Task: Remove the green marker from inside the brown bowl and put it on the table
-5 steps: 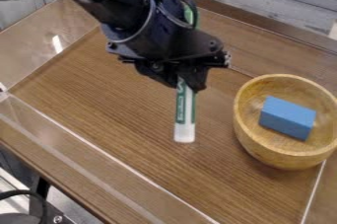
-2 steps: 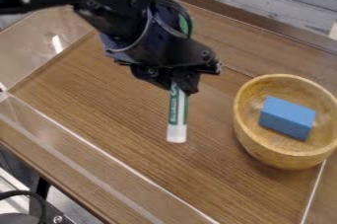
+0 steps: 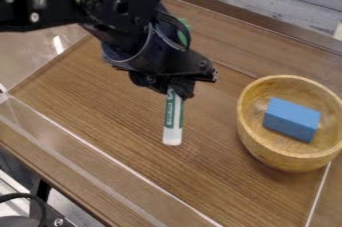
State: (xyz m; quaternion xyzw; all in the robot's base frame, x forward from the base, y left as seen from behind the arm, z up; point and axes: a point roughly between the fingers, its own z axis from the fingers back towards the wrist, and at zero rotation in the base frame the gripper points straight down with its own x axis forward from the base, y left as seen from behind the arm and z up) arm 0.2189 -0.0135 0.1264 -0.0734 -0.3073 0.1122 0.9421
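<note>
The green marker (image 3: 171, 119), white-bodied with a green label, hangs tilted over the table (image 3: 107, 121), its white lower end close to or touching the wood. My gripper (image 3: 174, 90) is shut on the marker's middle, which the fingers hide. The brown bowl (image 3: 261, 131) stands to the right, well apart from the marker, and holds only a blue rectangular block (image 3: 291, 117).
Low clear acrylic walls (image 3: 54, 136) border the tabletop at the left, the front and the right. The black arm with its cables (image 3: 120, 11) fills the upper left of the view.
The gripper has carried the marker to the left and a little lower, farther from the bowl. Bowl and blue block have not moved.
</note>
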